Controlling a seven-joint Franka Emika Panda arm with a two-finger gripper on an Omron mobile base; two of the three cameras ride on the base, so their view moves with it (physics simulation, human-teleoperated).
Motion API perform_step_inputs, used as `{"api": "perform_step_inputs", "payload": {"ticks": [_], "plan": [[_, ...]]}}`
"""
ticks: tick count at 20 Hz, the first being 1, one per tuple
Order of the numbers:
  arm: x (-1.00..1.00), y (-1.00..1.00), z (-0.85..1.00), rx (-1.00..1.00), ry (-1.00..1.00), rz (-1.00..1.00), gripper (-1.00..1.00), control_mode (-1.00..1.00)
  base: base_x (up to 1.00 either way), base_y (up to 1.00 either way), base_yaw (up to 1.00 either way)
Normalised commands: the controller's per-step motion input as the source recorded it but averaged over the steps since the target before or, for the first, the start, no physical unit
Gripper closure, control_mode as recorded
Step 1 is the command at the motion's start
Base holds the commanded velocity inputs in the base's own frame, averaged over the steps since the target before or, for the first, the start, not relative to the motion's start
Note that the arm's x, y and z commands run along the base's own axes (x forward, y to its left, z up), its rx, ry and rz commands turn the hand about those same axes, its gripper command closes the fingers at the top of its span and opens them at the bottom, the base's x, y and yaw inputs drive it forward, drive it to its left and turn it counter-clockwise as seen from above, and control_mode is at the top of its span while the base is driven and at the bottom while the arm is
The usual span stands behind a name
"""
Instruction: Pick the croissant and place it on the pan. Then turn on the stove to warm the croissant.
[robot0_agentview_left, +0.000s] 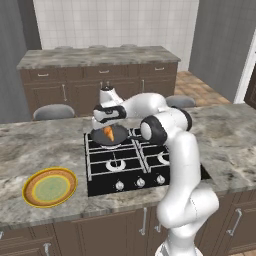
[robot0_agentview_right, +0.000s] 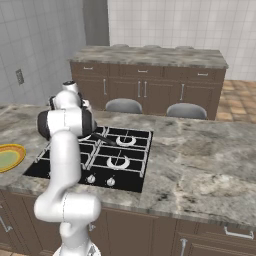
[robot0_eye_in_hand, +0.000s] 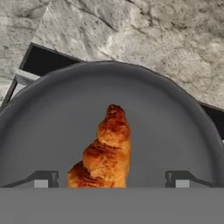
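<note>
Croissant (robot0_eye_in_hand: 105, 153) lying in the pan (robot0_eye_in_hand: 52, 127) at bottom middle of hand view, between wide-apart jaws, long way pointing up the frame; stove (robot0_agentview_left: 140, 182) knobs lower down, not yet turned.

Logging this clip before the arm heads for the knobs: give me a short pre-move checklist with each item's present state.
1. Croissant lying inside the pan: ok.
2. Jaws spread wide, fingertips standing clear on either side of the croissant: ok.
3. Pan sitting on the stove's rear left burner: ok.
4. Gripper lifted clear of the pan: not ok, it hangs just over the pan.
5. Knobs along the stove's front edge unobstructed: ok.
6. Burner under the pan lit: cannot tell, the pan hides it.
</note>
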Motion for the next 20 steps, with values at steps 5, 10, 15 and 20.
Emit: {"api": "perform_step_inputs", "payload": {"ticks": [5,10,15,20], "plan": [[-0.54,0.00,0.61,0.00,-0.28,0.00,-1.00,-1.00,0.00,0.00,0.00],[-0.86,0.00,0.51,0.00,-0.31,0.00,-1.00,-1.00,0.00,0.00,0.00],[-1.00,-0.08,0.05,0.00,-0.26,0.00,-1.00,-1.00,0.00,0.00,0.00],[-1.00,-0.45,-0.01,0.03,-0.22,0.00,-1.00,-1.00,0.00,0.00,0.00]]}}
